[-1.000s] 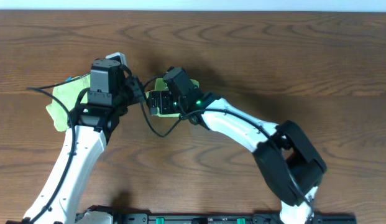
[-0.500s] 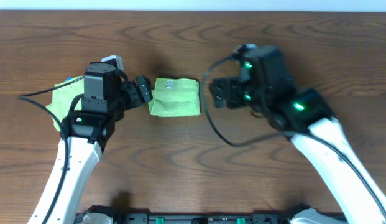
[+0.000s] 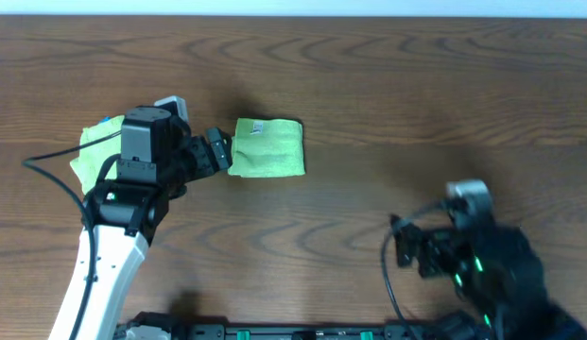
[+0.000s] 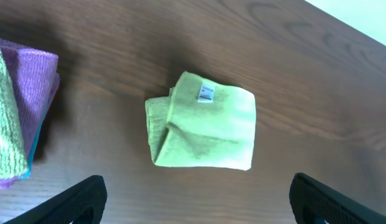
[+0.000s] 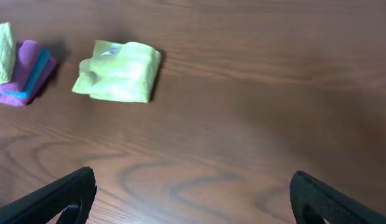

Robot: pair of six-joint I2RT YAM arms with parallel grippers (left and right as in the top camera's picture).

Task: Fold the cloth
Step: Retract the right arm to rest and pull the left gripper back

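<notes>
The cloth (image 3: 267, 147) is light green and lies folded into a small square with a white tag on top, left of the table's middle. It also shows in the left wrist view, cloth (image 4: 202, 121), and far off in the right wrist view, cloth (image 5: 119, 71). My left gripper (image 3: 215, 153) sits just left of the cloth, open, its black fingers (image 4: 74, 198) wide apart with only bare wood between them. My right gripper (image 3: 405, 248) is at the front right of the table, far from the cloth. It is open and holds nothing, and its fingers (image 5: 59, 198) frame bare wood.
A stack of folded cloths (image 3: 89, 151) in green, purple and blue lies at the left, partly under my left arm; the stack (image 4: 18, 118) also shows in the left wrist view and the stack (image 5: 20, 68) in the right wrist view. The wooden table (image 3: 416, 113) stretches to the right.
My left gripper has opened, let go of the cloth and moved a little toward the table's front. My right arm has swung from the cloth to the table's front right.
</notes>
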